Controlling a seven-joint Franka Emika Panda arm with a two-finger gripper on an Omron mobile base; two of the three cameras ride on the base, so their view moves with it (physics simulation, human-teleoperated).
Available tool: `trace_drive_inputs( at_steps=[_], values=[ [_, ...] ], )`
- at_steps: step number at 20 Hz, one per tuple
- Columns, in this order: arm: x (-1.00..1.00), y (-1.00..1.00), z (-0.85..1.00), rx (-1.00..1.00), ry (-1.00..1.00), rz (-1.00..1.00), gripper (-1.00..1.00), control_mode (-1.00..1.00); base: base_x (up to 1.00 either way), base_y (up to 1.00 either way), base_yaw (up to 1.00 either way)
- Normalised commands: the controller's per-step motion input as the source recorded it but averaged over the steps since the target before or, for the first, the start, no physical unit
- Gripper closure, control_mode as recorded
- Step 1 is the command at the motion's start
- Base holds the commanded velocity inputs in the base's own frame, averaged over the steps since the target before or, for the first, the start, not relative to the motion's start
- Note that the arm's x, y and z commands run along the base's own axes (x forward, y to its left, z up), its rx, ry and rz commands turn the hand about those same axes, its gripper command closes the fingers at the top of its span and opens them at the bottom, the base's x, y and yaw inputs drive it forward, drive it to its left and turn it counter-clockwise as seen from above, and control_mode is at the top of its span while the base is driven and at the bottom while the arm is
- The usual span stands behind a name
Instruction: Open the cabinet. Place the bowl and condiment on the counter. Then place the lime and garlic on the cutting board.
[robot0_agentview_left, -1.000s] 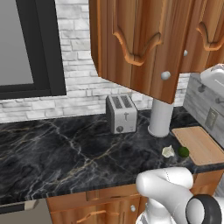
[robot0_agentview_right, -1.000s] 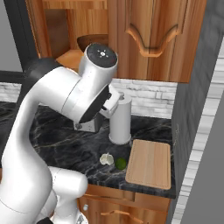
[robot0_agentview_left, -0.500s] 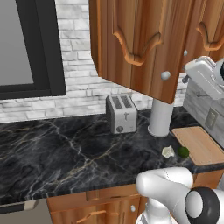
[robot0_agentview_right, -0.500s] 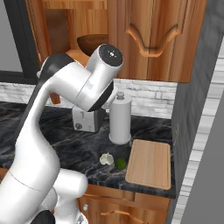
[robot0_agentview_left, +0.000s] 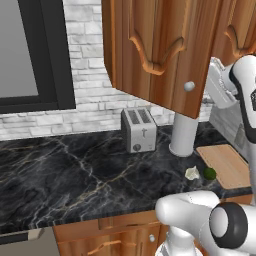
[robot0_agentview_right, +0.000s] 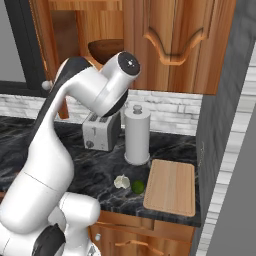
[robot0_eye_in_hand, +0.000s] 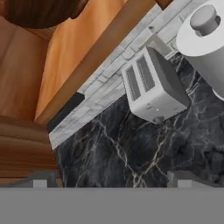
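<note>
The cabinet's left door (robot0_agentview_left: 160, 50) stands swung open, and the bowl (robot0_agentview_right: 107, 50) sits on the shelf inside. In the hand view the bowl (robot0_eye_in_hand: 39, 11) is at the top left, above my gripper (robot0_eye_in_hand: 111, 181), which is open and empty, well apart from it. The condiment is out of view. The garlic (robot0_agentview_right: 121, 181) and the lime (robot0_agentview_right: 138, 187) lie side by side on the counter (robot0_agentview_right: 90, 170), just left of the cutting board (robot0_agentview_right: 170, 186). From the left base view I see the garlic (robot0_agentview_left: 192, 173), the lime (robot0_agentview_left: 209, 173) and the cutting board (robot0_agentview_left: 225, 165).
A silver toaster (robot0_agentview_right: 101, 132) and a tall white paper-towel roll (robot0_agentview_right: 137, 134) stand at the back of the counter, below the cabinet. The right cabinet door (robot0_agentview_right: 175, 40) is closed. A dark wall (robot0_agentview_right: 220, 125) bounds the counter on the right. A dark window frame (robot0_agentview_left: 50, 55) is at left.
The arm has swung up toward the open cabinet, so its elbow no longer covers the bowl in the right base view. The gripper has stayed open. Nothing on the counter moved.
</note>
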Motion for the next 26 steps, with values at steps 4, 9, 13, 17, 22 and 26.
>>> trace_drive_inputs(
  at_steps=[4,9,13,17,22,26],
  values=[
    [0.43,0.05,0.00,0.14,0.09,0.04,-1.00,-1.00,0.00,0.00,0.00],
    [0.29,0.00,0.00,0.17,0.12,0.07,-1.00,-1.00,0.00,0.00,0.00],
    [0.20,0.00,0.00,0.15,0.10,0.09,-1.00,-1.00,0.00,0.00,0.00],
    [0.05,0.00,0.00,0.13,0.08,0.10,-1.00,-1.00,0.00,0.00,0.00],
    [0.00,0.02,0.00,0.11,0.08,0.13,-1.00,-1.00,0.00,0.00,0.00],
    [0.00,0.29,0.00,0.05,0.01,0.07,-1.00,-1.00,0.00,0.00,0.00]
  ],
)
